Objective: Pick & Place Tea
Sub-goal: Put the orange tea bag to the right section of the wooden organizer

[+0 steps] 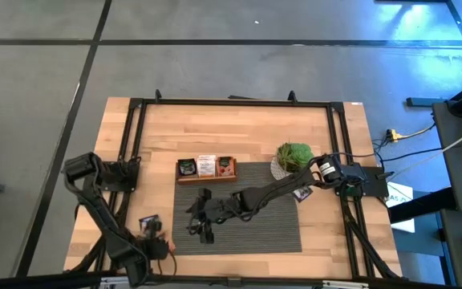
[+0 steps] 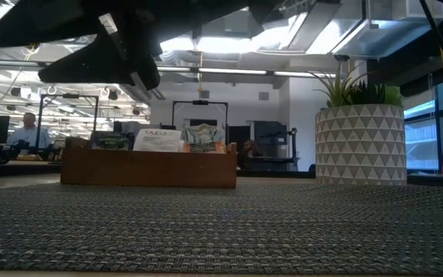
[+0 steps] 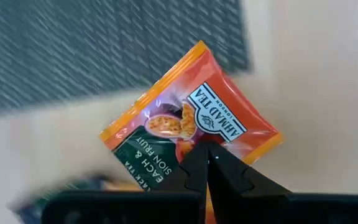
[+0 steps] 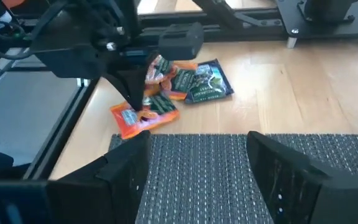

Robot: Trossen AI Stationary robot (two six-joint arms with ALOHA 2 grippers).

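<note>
My left gripper [image 3: 207, 163] is clamped on an orange tea sachet [image 3: 188, 121], low down by the loose pile [image 4: 188, 81]. My right gripper [image 4: 197, 168] hangs open. The tray [image 1: 205, 167] holds some; several remain.

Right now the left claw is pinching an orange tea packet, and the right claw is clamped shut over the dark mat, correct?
Not quite. The right gripper is open, its fingers spread over the mat, as the right wrist view shows. The left gripper is indeed shut on the orange tea sachet.
</note>
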